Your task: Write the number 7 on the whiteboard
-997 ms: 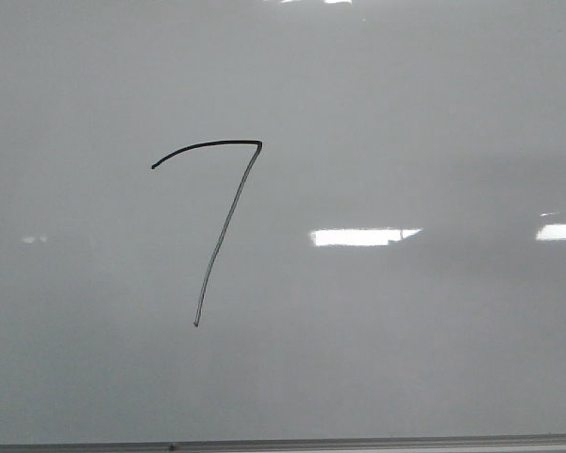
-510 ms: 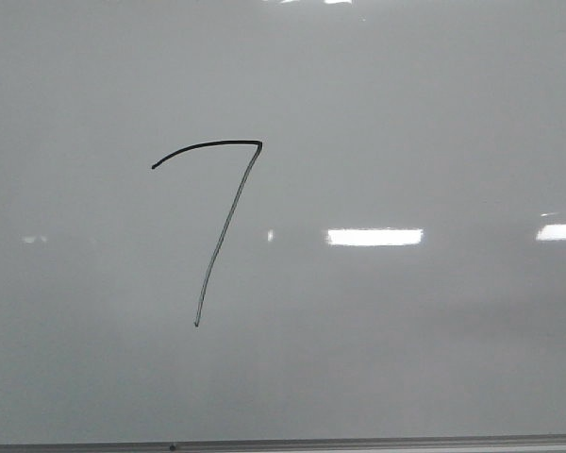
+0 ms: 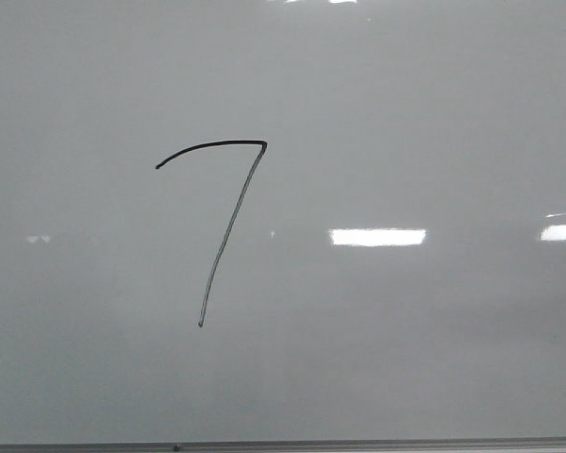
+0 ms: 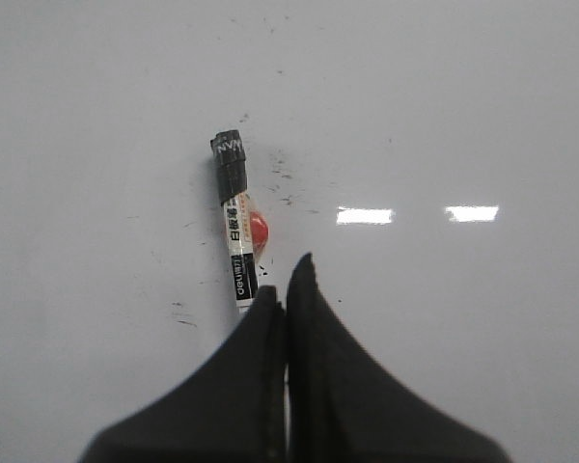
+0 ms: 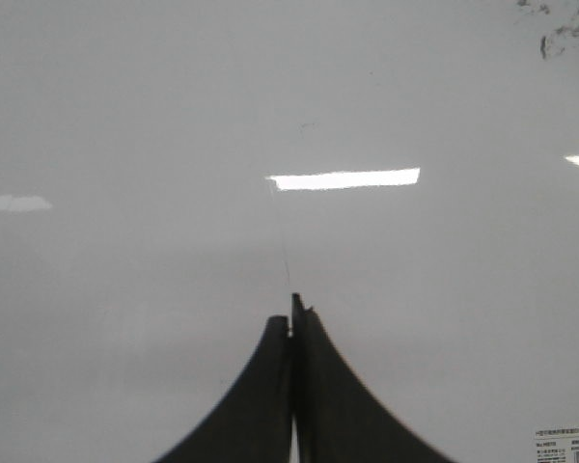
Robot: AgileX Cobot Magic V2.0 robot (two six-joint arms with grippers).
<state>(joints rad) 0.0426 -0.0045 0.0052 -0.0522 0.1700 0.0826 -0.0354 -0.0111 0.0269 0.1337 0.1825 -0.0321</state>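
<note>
The number 7 (image 3: 222,203) stands on the whiteboard (image 3: 434,359), left of the middle in my front view. Its top bar is dark and gently arched, rising from a lower left end to a sharp corner at the upper right. From that corner the long stem slants down and to the left, paler and thinner than the bar, ending well above the grey frame edge (image 3: 358,442) that runs along the bottom of the view. So the long axis of the figure leans from upper right to lower left. Bright rectangular reflections lie on the board to the right of the stem, apart from the stroke.

My arms do not show in the front view. From my left wrist camera, my left gripper (image 4: 286,289) has its two dark fingers pressed together with nothing between them. A marker (image 4: 235,222) lies flat on the pale surface just beyond the fingertips, its black-capped end pointing away from them and its white labelled barrel reaching back beside one tip; I cannot tell whether it touches. A small red thing (image 4: 258,229) sits against the barrel. Small dark flecks dot the surface around it.

My right gripper (image 5: 293,316) is likewise closed, fingers together and empty, over a bare glossy surface. A printed label (image 5: 565,446) shows at one corner.
</note>
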